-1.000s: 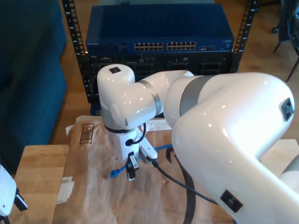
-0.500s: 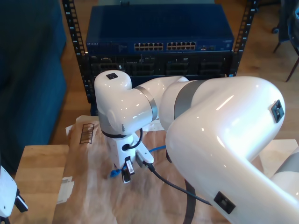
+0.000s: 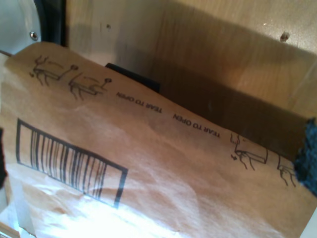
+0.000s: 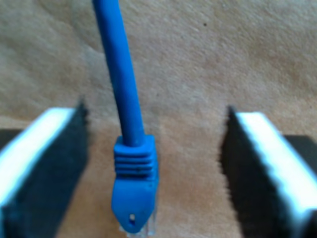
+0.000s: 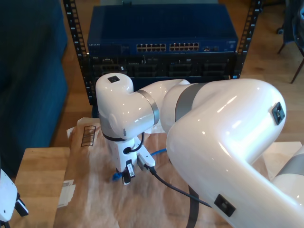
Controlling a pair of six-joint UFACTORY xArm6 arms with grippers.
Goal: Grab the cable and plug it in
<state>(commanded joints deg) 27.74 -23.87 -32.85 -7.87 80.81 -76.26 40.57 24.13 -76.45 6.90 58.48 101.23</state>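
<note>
Spread wide, my second gripper [image 4: 153, 163] straddles the cable [image 4: 121, 99] plug without touching it; the plug lies on brown paper [image 4: 198, 59]. Second arm [image 5: 213, 137] bends steeply down over the table [image 5: 38, 175]. First gripper's state: open.

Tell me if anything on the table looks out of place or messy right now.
Nothing looks damaged or spilled. The blue cable lies loose on crumpled brown paper packaging spread over the wooden table, its plug unconnected between the open jaws of my second gripper. The paper is wrinkled and sits skewed across the tabletop.
</note>
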